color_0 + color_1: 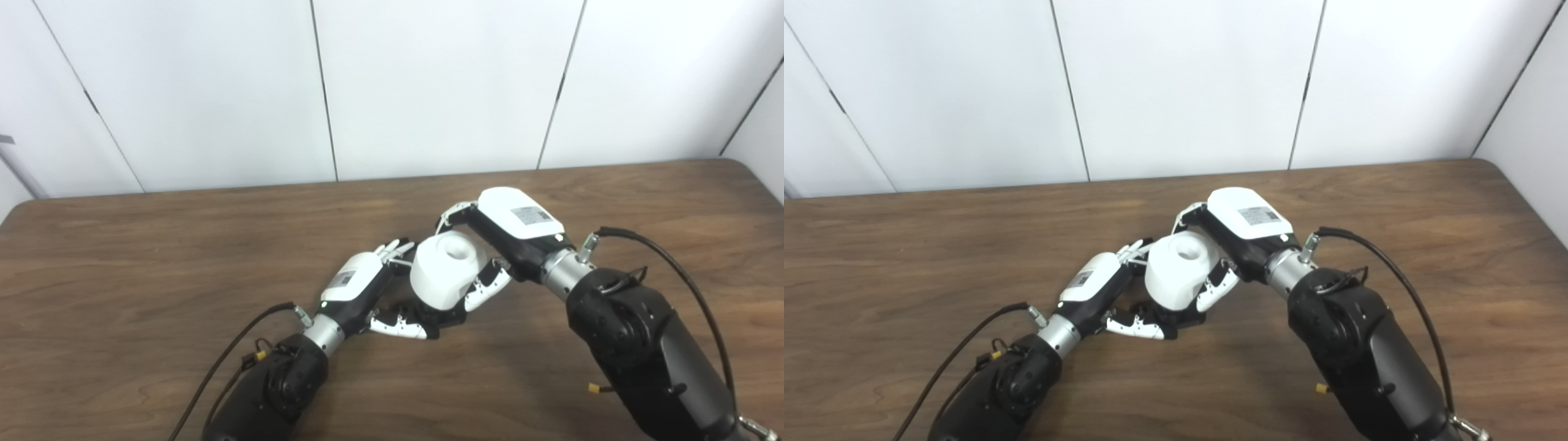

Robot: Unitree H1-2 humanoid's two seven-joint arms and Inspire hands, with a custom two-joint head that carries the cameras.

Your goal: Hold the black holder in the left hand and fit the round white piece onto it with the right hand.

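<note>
The round white piece (446, 269) sat directly over the black holder (436, 317), its central hole facing up and slightly away from the cameras, its axis tilted a little off vertical. Only a dark sliver of the holder showed beneath the piece's lower edge, so seating depth could not be read; judged near-mated or mated. The right hand (496, 236) was closed on the piece from its far-right side, thumb on the near flank. The left hand (373, 288) wrapped the holder from the piece's left, fingers curled under and around; grip judged closed on the holder, though contact was partly hidden. Both hands met at the piece, the right one higher. Coming move likely a push down along the piece's axis. Tabletop (153, 263) around the piece carried nothing else; only the arm cables lay near.
</note>
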